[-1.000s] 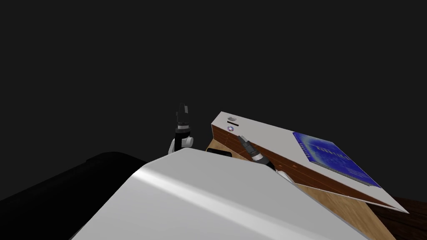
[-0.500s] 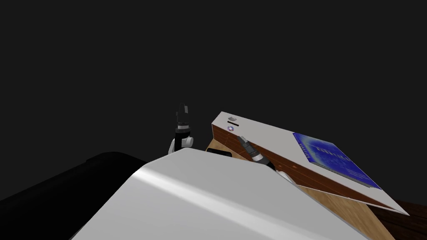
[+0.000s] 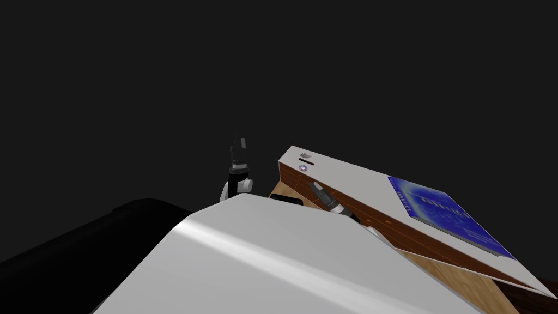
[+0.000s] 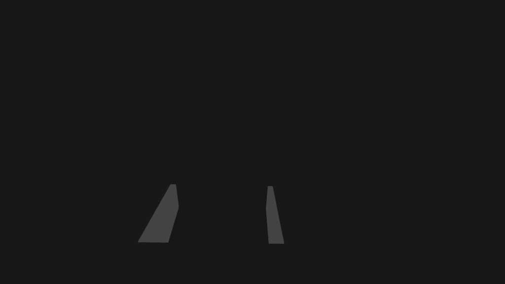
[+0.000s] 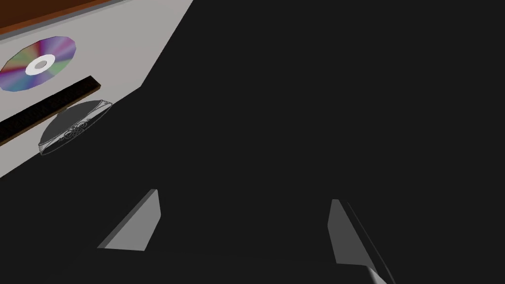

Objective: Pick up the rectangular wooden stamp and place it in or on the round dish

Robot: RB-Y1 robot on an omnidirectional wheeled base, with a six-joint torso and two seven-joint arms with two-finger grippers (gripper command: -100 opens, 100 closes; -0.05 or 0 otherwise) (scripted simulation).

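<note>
Stamp (image 5: 39, 111), one, between one dish (image 5: 74, 127) and one disc (image 5: 38, 64) on table (image 5: 123, 44); left gripper (image 4: 221, 187) and right gripper (image 5: 245, 195) both released; the robot's head view has shifted slightly against the table

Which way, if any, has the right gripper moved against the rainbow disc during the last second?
Yes, slightly: in the head view the right gripper has drawn back from the rainbow disc, toward the robot's body.

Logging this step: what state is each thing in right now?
Stamp: flat on table, ungrasped.
Dish: empty, beside stamp.
Disc: flat on table.
Right pincer: open, empty.
Left pincer: open, empty.
</note>
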